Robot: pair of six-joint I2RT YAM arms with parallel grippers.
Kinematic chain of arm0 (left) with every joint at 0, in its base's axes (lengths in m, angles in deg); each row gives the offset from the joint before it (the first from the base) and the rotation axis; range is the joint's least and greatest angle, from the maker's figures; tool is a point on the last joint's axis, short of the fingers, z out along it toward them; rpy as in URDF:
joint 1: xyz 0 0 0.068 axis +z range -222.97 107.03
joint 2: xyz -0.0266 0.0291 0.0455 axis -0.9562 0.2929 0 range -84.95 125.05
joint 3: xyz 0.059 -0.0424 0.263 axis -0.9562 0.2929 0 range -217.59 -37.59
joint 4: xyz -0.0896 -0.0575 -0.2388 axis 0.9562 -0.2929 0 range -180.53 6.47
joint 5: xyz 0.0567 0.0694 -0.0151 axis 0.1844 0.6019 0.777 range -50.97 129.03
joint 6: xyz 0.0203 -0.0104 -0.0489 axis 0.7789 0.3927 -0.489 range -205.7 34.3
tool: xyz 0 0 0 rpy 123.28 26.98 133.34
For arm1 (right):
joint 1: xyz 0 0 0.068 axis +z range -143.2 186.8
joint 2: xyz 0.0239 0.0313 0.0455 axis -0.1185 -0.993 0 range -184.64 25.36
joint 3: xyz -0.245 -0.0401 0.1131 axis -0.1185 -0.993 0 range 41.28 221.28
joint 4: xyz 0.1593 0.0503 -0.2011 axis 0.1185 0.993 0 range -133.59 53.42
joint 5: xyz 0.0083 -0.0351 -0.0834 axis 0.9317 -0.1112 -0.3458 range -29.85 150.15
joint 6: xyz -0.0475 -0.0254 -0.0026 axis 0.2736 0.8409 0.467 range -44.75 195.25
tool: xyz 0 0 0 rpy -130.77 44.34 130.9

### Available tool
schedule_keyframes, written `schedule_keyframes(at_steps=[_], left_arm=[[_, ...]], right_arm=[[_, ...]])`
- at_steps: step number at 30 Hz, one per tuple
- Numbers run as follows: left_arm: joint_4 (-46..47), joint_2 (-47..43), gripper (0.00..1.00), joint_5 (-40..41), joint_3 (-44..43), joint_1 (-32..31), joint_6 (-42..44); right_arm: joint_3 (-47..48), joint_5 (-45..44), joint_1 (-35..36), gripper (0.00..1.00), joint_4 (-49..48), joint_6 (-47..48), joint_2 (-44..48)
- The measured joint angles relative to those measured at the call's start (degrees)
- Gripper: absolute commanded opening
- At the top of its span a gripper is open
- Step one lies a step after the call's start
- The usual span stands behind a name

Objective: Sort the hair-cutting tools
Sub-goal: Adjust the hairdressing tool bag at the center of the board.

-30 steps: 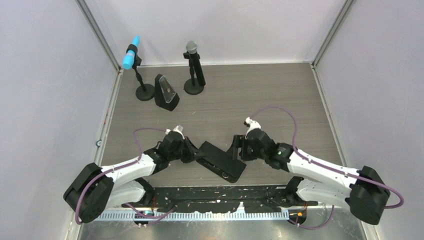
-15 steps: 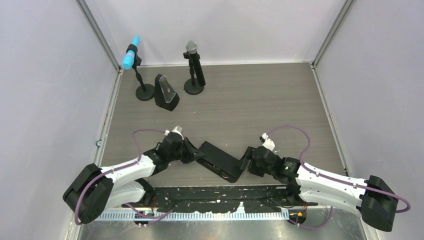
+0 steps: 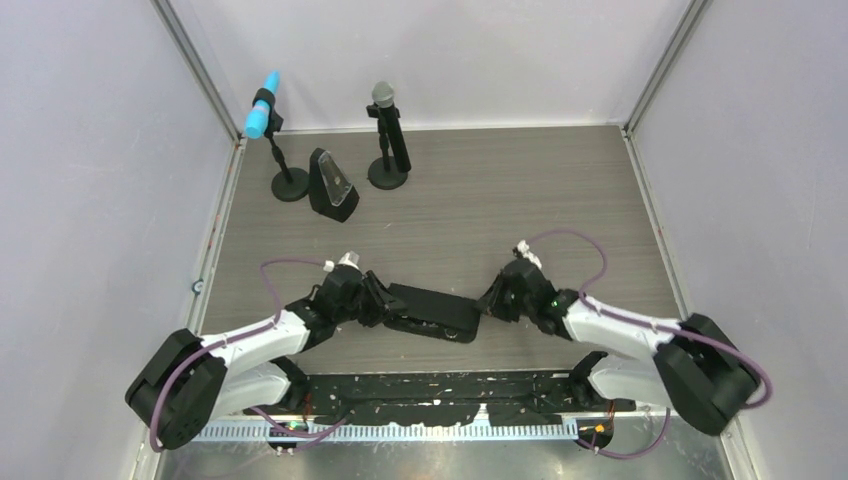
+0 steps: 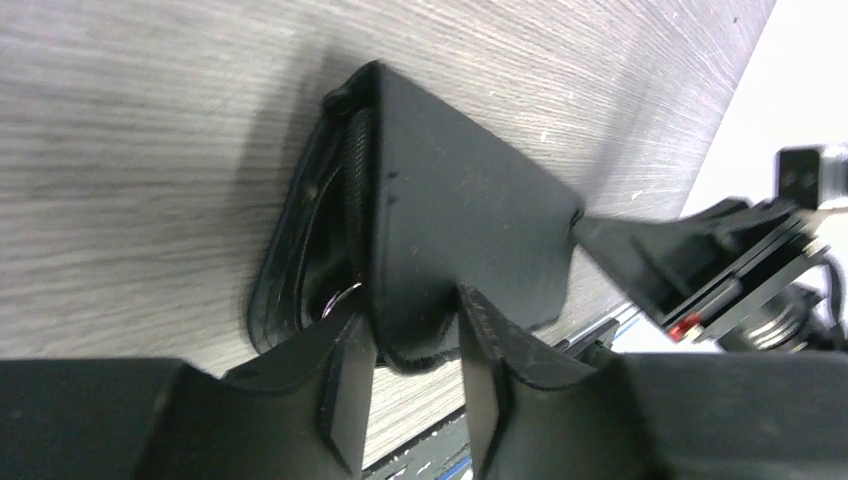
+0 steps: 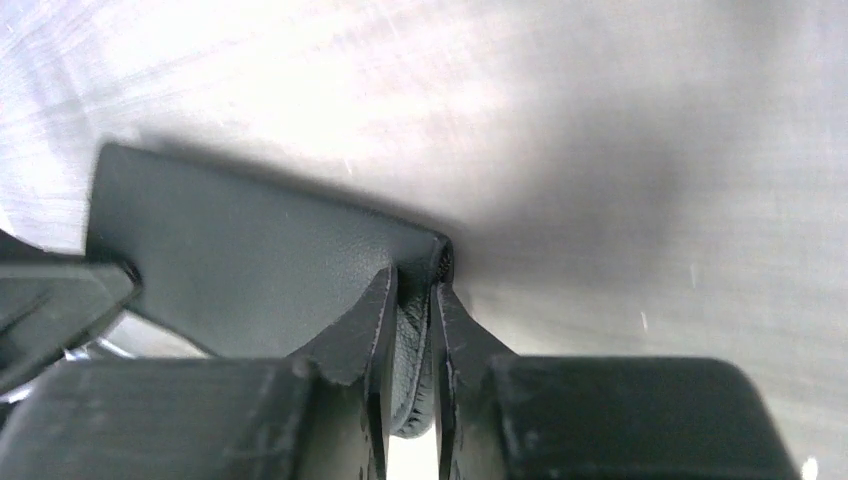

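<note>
A black zippered pouch (image 3: 430, 308) lies flat on the grey wood table between my two arms. My left gripper (image 3: 378, 305) is at its left end; in the left wrist view the folded edge of the pouch (image 4: 460, 220) sits between the fingertips of that gripper (image 4: 415, 340), touching both. My right gripper (image 3: 487, 300) is shut on the pouch's right corner, and the right wrist view shows that gripper (image 5: 412, 300) pinching the fabric of the pouch (image 5: 260, 270). A silver glint (image 4: 345, 293) shows inside the pouch's open mouth. The hair-cutting tools are otherwise hidden.
A blue-headed microphone (image 3: 262, 105) and a grey-headed microphone (image 3: 383, 95) stand on round black bases at the back left. A black wedge-shaped stand (image 3: 332, 187) is between them. Walls close the table left, right and back. A black strip (image 3: 440, 385) runs along the near edge.
The right gripper went from open beside the pouch to shut on its right corner. The pouch turned from diagonal to nearly level. The left jaws have widened slightly.
</note>
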Motion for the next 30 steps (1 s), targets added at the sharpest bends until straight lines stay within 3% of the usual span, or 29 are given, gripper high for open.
schedule_keyframes(at_steps=[4,8,14,17,20,24,30], left_arm=[[-5.90,-4.20,0.55,1.40,0.42,-0.09,1.64],[-14.40,-11.93,0.61,4.04,0.02,1.29,5.90],[-27.02,-20.79,0.62,8.13,-4.33,6.10,14.23],[-30.38,-19.93,0.61,8.22,-7.91,7.80,19.41],[-31.08,-14.32,0.54,5.79,-11.19,8.35,24.37],[-30.75,-3.04,0.47,0.04,-15.58,8.02,28.96],[-31.01,4.61,0.47,-2.56,-18.29,3.32,31.32]], right_arm=[[10.10,5.55,-6.16,0.14,-2.58,12.70,-12.61],[21.44,9.73,-7.32,0.13,-2.58,26.10,-24.68],[33.29,12.94,-7.34,0.13,-1.14,41.16,-34.99],[37.18,13.84,-7.34,0.17,-0.07,46.14,-37.75],[41.07,14.25,-7.34,0.20,1.55,49.86,-40.09],[44.28,14.27,-7.45,0.47,3.56,52.28,-40.96],[44.04,12.46,-7.52,0.65,5.40,48.89,-37.31]])
